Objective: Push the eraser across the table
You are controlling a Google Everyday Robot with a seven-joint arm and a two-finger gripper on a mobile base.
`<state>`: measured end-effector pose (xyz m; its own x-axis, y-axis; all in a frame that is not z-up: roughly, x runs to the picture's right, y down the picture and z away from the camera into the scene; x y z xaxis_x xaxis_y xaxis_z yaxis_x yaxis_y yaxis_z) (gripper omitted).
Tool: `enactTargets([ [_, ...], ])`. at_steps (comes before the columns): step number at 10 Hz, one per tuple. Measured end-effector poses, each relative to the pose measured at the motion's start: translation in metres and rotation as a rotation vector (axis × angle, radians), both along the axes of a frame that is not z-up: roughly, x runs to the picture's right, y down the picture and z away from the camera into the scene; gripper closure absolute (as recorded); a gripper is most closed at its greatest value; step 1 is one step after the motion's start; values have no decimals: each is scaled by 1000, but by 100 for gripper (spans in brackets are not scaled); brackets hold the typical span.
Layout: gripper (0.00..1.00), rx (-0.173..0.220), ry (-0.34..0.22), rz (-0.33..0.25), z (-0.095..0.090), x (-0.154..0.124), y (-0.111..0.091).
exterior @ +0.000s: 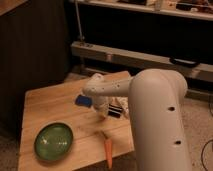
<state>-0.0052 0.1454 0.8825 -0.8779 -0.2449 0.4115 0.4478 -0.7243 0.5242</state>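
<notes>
— Eraser: where is it seen?
— It is seen on the table, a blue piece just left of the gripper, toward the far edge.
— And the gripper?
— The gripper is lowered to the tabletop just right of the eraser; contact cannot be confirmed. How wide it is spread, and whether anything is gripped, cannot be told.
— What else is noted?
— A carrot is laid at the near edge, and a green bowl is set by the near left corner.
</notes>
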Motion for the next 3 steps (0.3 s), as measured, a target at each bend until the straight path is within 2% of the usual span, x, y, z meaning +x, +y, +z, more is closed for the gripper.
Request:
enactTargets([
  [3,98,-9,-32,12,-2,-1,-6],
])
